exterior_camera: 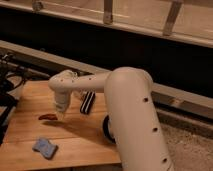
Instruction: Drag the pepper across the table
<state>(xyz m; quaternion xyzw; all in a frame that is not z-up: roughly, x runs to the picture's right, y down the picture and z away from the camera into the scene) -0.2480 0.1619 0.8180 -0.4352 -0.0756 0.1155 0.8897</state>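
Note:
A small dark red pepper (47,117) lies flat on the wooden table (75,140), left of the middle. My white arm reaches in from the right and bends down over the table. The gripper (62,115) hangs at its end, just to the right of the pepper and close above the wood. Whether it touches the pepper does not show.
A blue sponge (45,147) lies near the table's front left. A black and white striped object (88,102) lies behind the gripper. A dark round object (106,129) sits by the arm's base. Dark equipment with cables (7,80) stands at the left edge.

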